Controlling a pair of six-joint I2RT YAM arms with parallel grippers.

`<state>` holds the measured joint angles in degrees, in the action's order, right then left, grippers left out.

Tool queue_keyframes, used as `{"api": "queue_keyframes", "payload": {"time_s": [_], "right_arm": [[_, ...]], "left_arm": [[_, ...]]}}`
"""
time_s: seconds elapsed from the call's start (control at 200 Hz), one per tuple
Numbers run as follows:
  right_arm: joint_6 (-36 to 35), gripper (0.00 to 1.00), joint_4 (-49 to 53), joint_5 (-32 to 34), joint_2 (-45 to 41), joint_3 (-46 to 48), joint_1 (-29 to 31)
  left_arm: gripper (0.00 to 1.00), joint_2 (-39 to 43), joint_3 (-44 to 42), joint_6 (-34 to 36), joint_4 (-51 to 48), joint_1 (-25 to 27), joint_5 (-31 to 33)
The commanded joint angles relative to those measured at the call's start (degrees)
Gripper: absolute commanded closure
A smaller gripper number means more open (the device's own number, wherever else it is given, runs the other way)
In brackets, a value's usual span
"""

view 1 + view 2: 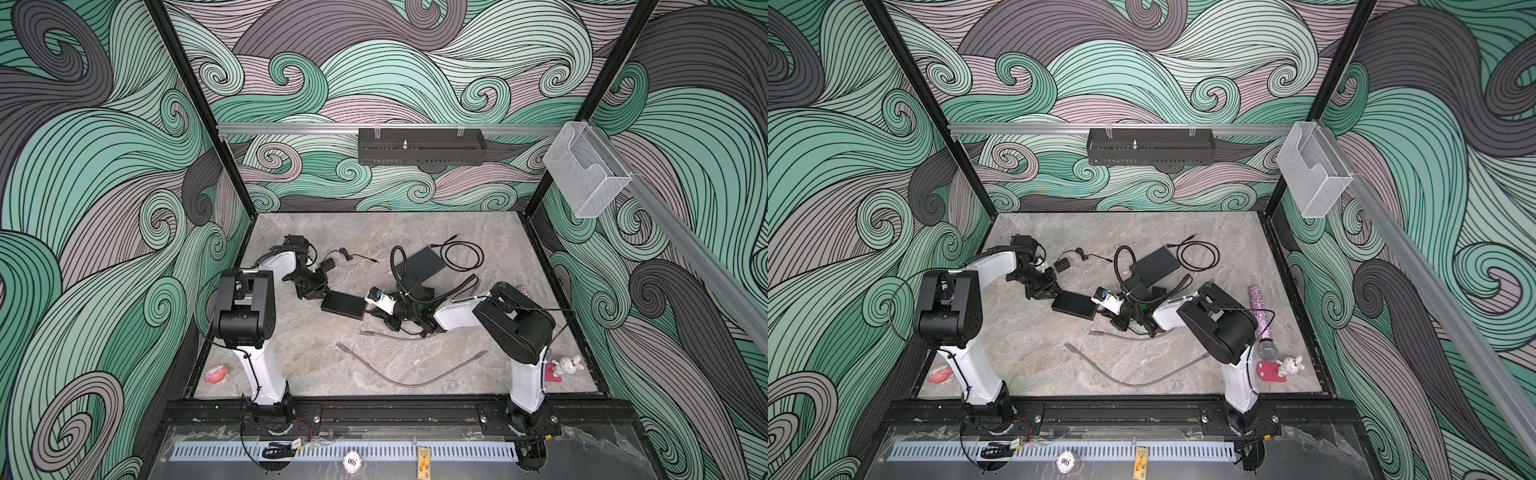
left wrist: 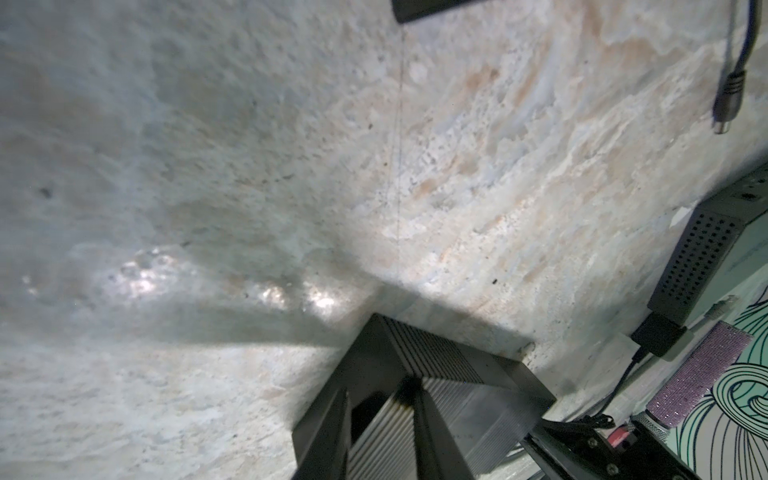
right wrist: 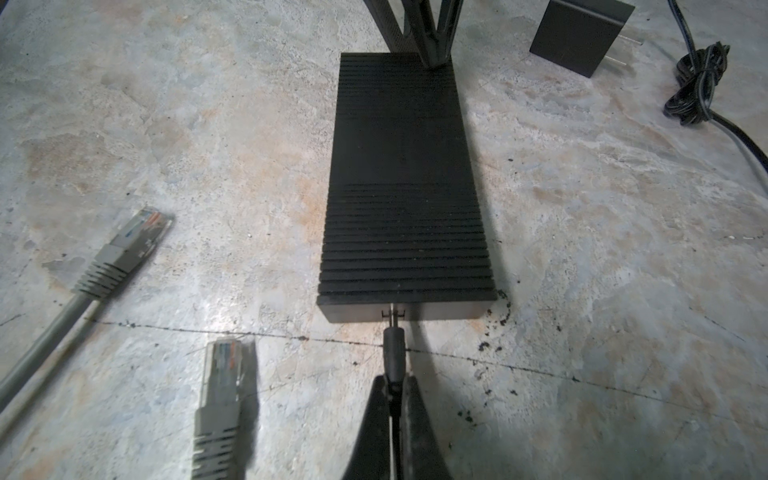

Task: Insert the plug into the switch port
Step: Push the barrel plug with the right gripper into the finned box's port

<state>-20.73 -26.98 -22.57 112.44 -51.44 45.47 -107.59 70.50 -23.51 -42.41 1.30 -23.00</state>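
Only the plug's (image 3: 393, 349) tip sits inside the switch port (image 3: 391, 312).

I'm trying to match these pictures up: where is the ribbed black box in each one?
In a top view: ribbed black box just below the picture's centre.
In a top view: likewise just below centre.
Left wrist view: at the picture's lower edge.
Right wrist view: filling the centre.
Shared landmark: the left tool, on the box's end in all four.

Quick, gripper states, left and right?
Left gripper: at the box's far end, grip cannot be told.
Right gripper: shut on the plug.
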Motion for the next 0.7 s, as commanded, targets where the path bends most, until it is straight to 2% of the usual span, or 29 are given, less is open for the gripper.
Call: {"api": "queue_keyframes", "payload": {"time_s": [0.0, 0.22, 0.696], "right_arm": [[0.53, 1.0, -3.99, -1.89, 1.08, -1.16, 0.51], [2.36, 1.0, -15.31, -4.46, 3.29, 2.21, 0.49], [2.36, 1.0, -10.18, -2.81, 4.01, -0.07, 1.19]], "left_arm": [[0.74, -3.47, 0.24, 0.26, -2.32, 1.86, -1.65], [0.74, -4.56, 0.18, 0.65, -2.42, 1.95, -2.33], [0.74, -4.8, -0.18, 1.4, -3.29, 4.55, -0.73]]}}
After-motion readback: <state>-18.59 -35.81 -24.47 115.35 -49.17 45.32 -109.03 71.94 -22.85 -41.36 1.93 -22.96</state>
